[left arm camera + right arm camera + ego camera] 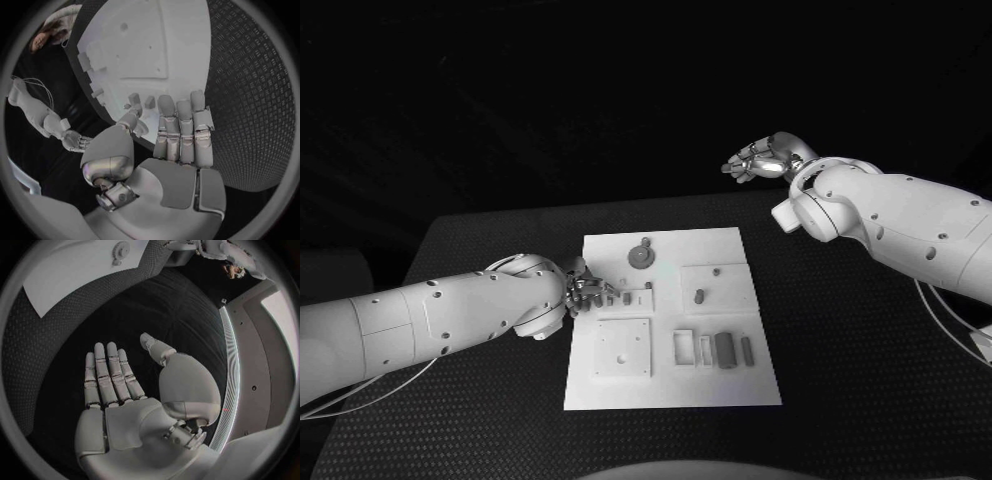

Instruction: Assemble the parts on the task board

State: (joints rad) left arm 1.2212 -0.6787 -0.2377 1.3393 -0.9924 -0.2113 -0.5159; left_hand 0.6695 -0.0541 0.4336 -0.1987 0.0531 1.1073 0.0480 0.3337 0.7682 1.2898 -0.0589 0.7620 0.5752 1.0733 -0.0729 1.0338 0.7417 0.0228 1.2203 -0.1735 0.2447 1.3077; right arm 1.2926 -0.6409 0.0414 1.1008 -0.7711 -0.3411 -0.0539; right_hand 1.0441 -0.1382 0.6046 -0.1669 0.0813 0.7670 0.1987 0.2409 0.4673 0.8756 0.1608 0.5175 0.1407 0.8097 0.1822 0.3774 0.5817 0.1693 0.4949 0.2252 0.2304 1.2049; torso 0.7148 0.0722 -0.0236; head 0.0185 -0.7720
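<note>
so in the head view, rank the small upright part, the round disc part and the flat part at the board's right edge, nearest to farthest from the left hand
1. small upright part, just beside the left hand
2. round disc part, toward the task board's far end
3. flat part, at the board's right edge

My table [862,330] is black with a fine dotted texture, and beyond its far edge I see only darkness. A pale wall panel [278,350] stands off to one side.

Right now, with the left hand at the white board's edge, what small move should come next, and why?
Probably ease the left hand forward to pinch the small grey part just beyond its fingertips. That silver hand is open and holds nothing, while the right hand is raised beyond the white task board.
</note>
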